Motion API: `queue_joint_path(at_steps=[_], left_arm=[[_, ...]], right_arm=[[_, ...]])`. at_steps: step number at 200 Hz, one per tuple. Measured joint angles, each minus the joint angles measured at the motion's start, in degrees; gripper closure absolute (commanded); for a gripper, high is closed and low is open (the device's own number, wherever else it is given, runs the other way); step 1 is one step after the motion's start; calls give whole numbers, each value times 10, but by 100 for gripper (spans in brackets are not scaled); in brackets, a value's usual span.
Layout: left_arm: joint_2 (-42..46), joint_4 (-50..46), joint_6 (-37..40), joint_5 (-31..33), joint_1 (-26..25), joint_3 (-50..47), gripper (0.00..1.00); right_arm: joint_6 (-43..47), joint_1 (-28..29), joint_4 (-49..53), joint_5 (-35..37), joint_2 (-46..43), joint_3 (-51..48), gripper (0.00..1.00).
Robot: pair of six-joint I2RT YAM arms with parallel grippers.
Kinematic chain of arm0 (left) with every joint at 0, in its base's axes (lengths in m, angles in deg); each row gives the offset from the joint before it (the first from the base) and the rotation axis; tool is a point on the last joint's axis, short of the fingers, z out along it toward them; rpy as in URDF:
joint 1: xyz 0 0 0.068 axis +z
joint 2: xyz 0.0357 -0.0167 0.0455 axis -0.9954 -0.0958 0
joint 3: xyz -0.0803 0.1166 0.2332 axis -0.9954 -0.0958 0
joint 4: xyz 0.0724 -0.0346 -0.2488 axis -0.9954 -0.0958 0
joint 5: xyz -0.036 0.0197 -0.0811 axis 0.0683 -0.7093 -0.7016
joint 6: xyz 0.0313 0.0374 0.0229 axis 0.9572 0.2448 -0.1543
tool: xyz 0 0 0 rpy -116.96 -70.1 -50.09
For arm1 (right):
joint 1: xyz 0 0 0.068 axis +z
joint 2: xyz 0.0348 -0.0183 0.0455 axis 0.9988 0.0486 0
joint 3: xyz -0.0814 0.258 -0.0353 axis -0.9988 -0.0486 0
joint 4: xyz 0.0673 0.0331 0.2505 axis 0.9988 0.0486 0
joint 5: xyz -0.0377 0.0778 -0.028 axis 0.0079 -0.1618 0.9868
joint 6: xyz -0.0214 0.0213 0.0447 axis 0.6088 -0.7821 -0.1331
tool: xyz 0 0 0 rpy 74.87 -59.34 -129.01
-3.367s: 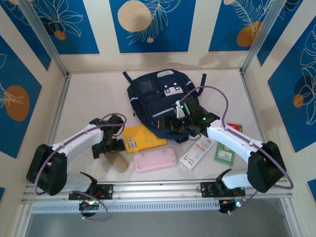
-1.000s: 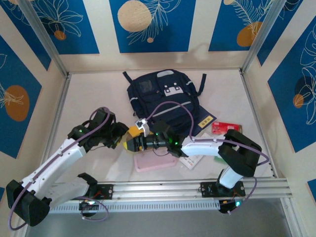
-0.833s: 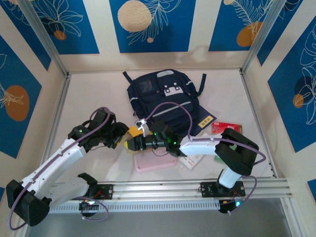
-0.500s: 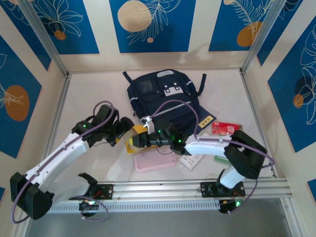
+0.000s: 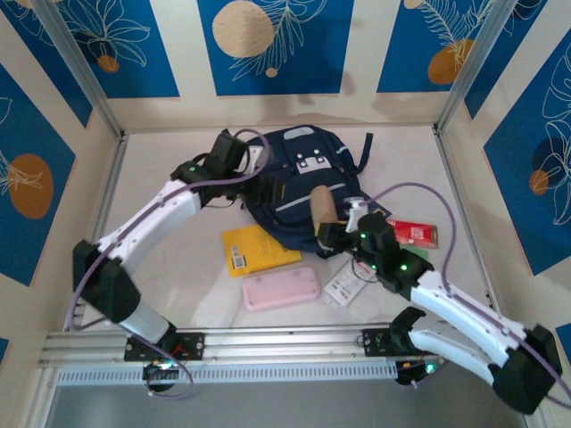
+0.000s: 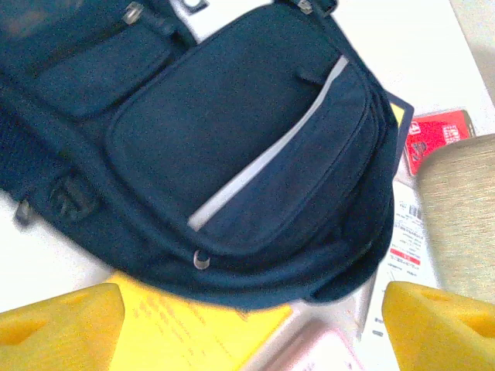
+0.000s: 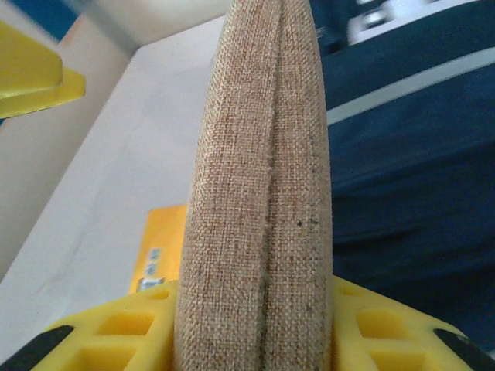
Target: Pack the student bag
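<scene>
White surface [image 5: 143, 169] bears the student bag [image 5: 294, 169] at upper centre; the tan pouch [image 7: 259, 154] has passed into the right pincer [image 7: 259, 332], clamped upright over the bag's lower right, freeing the left pincer [image 6: 247, 309], spread apart at the bag, probably to open it.

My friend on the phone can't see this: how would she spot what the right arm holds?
Find the big navy student bag mid-table. Over its near right edge the right gripper holds a tan fabric pouch. It alone is coarse-woven and raised; the yellow booklet and pink case nearby lie flat.
</scene>
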Motion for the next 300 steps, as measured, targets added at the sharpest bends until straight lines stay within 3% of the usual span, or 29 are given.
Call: queue_joint_path(at_steps=[33,58,84,147,213,235,280,300], left_arm=[[-134,-28,108,11,-42,140,12],[-213,-52,180,39,-87,219,0],[-280,-79,228,60,-114,279,0],[-362,-106,267,95,-118,338,0],[-421,-113,269,118,-121,369,3],[-437,-112,267,118,-121,371,15],[-439,-106,258,120,-130,374,75],[-439,-99,256,120,-130,374,93]], right_arm=[[1,-83,63,17,-76,-5,68],[0,-132,91,15,-100,-5,68],[0,-176,113,0,-113,-5,67],[-9,-243,120,-56,-119,-13,66],[-22,-259,119,-83,-117,-19,65],[-24,-261,119,-88,-117,-19,65],[-33,-261,114,-98,-110,-23,66],[-37,-261,112,-104,-109,-32,66]])
